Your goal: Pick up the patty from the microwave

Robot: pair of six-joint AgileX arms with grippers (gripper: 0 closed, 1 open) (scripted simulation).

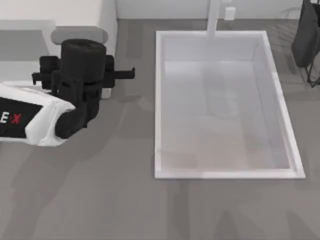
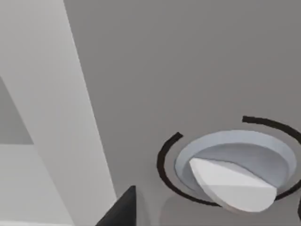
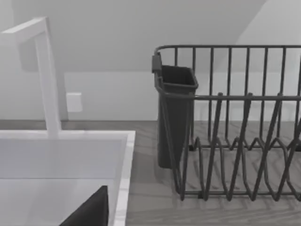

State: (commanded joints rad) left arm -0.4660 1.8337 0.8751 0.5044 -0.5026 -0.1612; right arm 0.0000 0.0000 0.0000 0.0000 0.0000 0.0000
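Grey table (image 1: 100,200): left end effector (image 1: 82,60) against microwave (image 1: 75,20) knob (image 2: 235,174).

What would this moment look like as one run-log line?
left gripper: at microwave, top view's left | facing knob | patty: unseen | right arm: parked near sink and dish rack

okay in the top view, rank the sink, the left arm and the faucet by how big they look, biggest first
1. The sink, the white basin, by far the largest.
2. The left arm, reaching in beside the microwave.
3. The faucet, a thin white post at the sink's far edge.

The arm sits nearer the camera, so it may look oversized.
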